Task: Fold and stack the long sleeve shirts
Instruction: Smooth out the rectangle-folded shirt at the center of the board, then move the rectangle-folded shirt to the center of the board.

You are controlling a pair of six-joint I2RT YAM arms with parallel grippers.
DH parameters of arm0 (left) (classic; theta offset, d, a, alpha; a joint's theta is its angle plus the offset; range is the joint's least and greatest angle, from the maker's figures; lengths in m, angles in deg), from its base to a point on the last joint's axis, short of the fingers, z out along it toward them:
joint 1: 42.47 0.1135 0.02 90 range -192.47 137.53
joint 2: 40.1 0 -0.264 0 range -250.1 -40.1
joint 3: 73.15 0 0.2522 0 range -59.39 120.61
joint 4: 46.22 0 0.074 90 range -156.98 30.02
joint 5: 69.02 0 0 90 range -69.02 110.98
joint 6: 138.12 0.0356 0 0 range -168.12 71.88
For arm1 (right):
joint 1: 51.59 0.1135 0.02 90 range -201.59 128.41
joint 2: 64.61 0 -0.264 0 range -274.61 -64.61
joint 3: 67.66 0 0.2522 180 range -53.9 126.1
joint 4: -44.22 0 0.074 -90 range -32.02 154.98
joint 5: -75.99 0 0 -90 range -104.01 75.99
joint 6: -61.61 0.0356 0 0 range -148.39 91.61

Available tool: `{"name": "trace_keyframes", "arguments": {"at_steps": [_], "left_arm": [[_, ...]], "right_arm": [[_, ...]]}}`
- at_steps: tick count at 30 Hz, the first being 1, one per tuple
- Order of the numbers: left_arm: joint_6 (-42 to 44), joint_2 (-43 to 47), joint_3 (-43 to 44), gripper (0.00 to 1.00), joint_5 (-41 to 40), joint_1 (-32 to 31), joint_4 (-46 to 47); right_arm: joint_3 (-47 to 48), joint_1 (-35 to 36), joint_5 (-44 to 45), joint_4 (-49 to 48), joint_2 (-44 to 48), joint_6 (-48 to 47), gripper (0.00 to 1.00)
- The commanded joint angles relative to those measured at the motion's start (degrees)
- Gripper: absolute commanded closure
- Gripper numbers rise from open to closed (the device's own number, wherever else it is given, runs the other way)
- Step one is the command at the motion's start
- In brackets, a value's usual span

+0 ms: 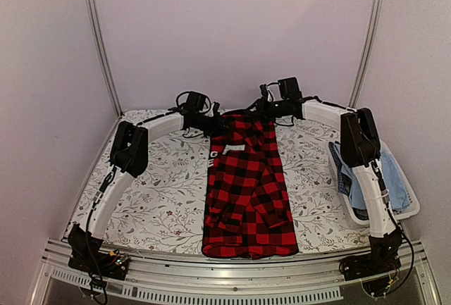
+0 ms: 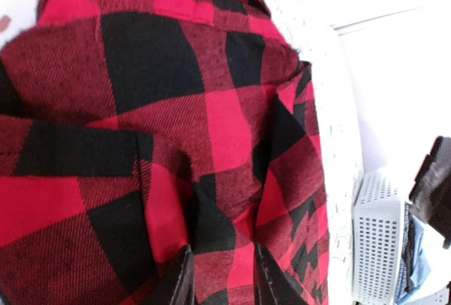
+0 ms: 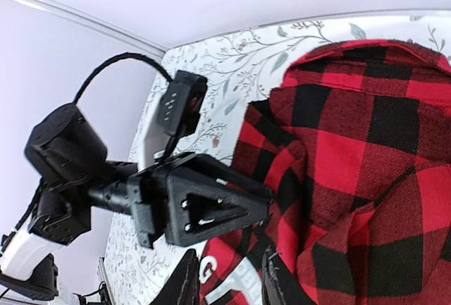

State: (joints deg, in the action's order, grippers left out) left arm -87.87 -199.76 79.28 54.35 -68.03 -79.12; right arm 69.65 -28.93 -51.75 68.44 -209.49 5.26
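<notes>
One long sleeve shirt (image 1: 246, 192), red-and-black check, lies folded into a long strip down the middle of the table, its collar end at the far side. White block letters (image 1: 213, 157) show along its left edge. At the far-left corner of the cloth is my left gripper (image 1: 213, 123). Seen from the left wrist, its fingers (image 2: 176, 280) stand apart with creased check cloth (image 2: 211, 108) filling the gap. My right gripper (image 1: 262, 111) is at the collar end, open, with the letters (image 3: 243, 277) showing between its fingers (image 3: 187, 284). The left gripper's black body (image 3: 204, 206) hangs close by.
A white slotted basket (image 1: 409, 210) holding blue clothes (image 1: 370, 178) stands at the table's right edge and also shows in the left wrist view (image 2: 377, 249). A floral cloth (image 1: 162, 192) covers the table. Walls close in behind and on both sides.
</notes>
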Motion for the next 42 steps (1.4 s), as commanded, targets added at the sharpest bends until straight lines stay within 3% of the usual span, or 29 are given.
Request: {"name": "trace_keyframes", "arguments": {"at_steps": [1, 6, 13, 17, 27, 36, 39, 42], "left_arm": [[-0.3, 2.0, 2.36, 0.7, 2.77, 1.19, 2.2], [1.42, 11.69, -6.09, 0.66, 1.73, 0.98, 2.81], [2.47, 32.76, -39.64, 0.64, -6.28, 0.9, 9.97], [3.19, 35.69, -46.84, 0.64, -9.42, 0.63, 9.32], [3.06, 31.1, -46.87, 0.64, -15.01, -1.47, 7.33], [2.88, 23.21, -38.23, 0.64, -17.02, -2.89, 3.91], [2.18, 21.49, -36.37, 0.7, -20.27, -2.93, 2.05], [1.85, 20.27, -35.23, 0.84, -21.77, -2.76, 1.48]], "right_arm": [[-8.06, 1.24, 0.84, 3.23, 10.94, -5.8, 0.69], [-22.09, 2.78, 3.52, 3.84, 19.84, -8.91, 0.68], [-44.47, 6.02, 7.65, 0.25, 35.26, -10.31, 0.65], [-54.14, 7.65, 10.85, -0.89, 42.82, -10.15, 0.64], [-69.13, 9.25, 16.44, 1.2, 60.53, -9.86, 0.56], [-73.28, 9.34, 17.51, 2.72, 65.37, -9.97, 0.53], [-74.28, 9.34, 17.44, 1.73, 65.6, -9.24, 0.53], [-74.69, 9.42, 17.64, 1.11, 65.23, -8.66, 0.52]]}}
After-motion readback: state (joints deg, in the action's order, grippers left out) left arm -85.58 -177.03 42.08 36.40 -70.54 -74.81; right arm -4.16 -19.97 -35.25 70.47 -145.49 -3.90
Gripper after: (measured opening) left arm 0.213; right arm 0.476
